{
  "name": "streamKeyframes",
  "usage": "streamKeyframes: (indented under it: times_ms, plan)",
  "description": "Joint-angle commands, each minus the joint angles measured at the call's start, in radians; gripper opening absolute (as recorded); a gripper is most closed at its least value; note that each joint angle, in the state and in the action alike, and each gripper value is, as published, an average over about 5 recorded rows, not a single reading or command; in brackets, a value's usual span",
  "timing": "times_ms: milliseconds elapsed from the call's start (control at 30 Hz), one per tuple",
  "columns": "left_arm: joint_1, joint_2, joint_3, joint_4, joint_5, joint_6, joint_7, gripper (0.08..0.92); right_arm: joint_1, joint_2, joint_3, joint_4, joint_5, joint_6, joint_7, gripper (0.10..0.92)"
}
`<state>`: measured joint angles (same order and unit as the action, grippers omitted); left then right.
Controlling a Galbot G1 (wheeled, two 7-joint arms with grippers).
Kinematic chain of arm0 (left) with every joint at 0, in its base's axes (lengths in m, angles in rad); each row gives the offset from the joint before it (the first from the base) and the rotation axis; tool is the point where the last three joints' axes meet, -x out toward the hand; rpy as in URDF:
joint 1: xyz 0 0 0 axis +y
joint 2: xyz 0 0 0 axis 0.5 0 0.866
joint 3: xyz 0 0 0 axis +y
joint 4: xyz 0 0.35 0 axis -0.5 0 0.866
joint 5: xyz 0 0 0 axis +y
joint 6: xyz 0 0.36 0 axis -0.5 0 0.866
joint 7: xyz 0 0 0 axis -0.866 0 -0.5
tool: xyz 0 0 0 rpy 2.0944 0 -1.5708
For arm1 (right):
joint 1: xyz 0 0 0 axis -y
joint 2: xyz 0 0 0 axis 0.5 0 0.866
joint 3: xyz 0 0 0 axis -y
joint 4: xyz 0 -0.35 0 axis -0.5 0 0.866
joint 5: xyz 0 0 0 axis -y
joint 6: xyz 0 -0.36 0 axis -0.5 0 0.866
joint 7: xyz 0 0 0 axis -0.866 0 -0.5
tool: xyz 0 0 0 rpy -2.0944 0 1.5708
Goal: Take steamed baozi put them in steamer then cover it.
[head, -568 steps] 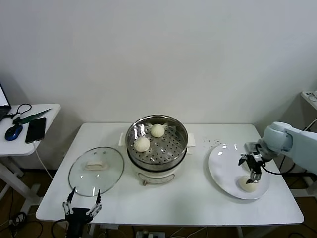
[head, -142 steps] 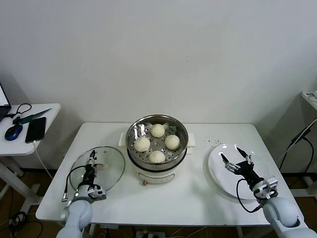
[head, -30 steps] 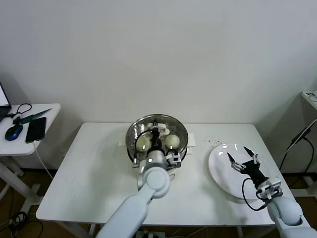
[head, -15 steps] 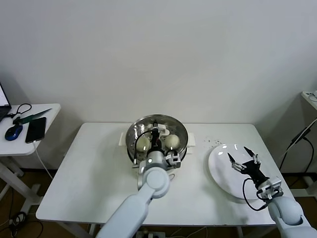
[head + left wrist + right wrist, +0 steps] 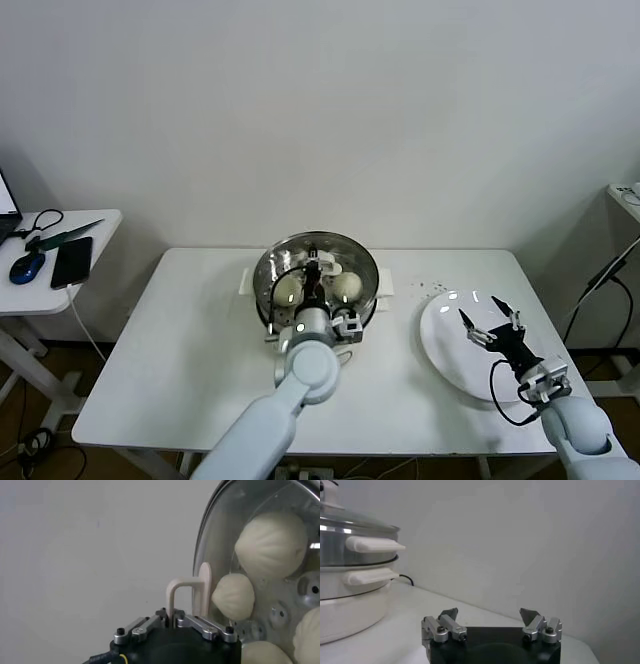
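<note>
The clear glass cover (image 5: pixel 345 254) rests on the steel steamer (image 5: pixel 263 283) at the back middle of the table. My left gripper (image 5: pixel 314 263) reaches over it and is shut on the cover's cream handle (image 5: pixel 187 592), its jaws pinching one leg of the handle. Through the glass I see steamed baozi (image 5: pixel 271 542) lying on the perforated tray, two of them (image 5: pixel 288 290) visible from the head view. My right gripper (image 5: pixel 488 318) hovers open above the white plate (image 5: pixel 450 352), holding nothing. In the right wrist view the covered steamer (image 5: pixel 350 535) stands to the left of the open right gripper (image 5: pixel 490 615).
The white table (image 5: pixel 190 380) carries the steamer on its white base (image 5: pixel 345 610) and the plate at the right. A side table at the far left holds a phone (image 5: pixel 72 262) and a mouse (image 5: pixel 28 267). A wall stands close behind.
The left arm has moved far to the right and up, and its gripper is now on the cover's handle. The cover has gone from the table onto the steamer. The right arm has shifted a little and risen.
</note>
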<state>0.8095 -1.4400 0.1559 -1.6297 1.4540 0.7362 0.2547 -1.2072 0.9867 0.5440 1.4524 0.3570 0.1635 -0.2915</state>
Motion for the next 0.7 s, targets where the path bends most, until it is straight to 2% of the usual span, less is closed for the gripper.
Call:
streamKeyframes:
  times_ms: [33,367,633,700]
  plan:
    - [0.007,0.026,0.007,-0.073,-0.027,0.049,0.004,0.251,0.003,0.0,0.0,-0.003,-0.003,-0.003,-0.002,0.823]
    - [0.066,0.1,0.002,-0.267,-0.086,0.049,0.015,0.537,0.003,-0.002,0.009,0.004,0.0,-0.037,-0.002,0.823]
    - [0.188,0.202,-0.025,-0.423,-0.208,0.034,-0.021,0.765,0.002,-0.005,0.019,0.028,-0.036,-0.116,-0.001,0.823]
    - [0.229,0.223,-0.042,-0.45,-0.244,0.013,-0.031,0.798,0.005,-0.005,0.021,0.035,-0.037,-0.133,-0.001,0.823]
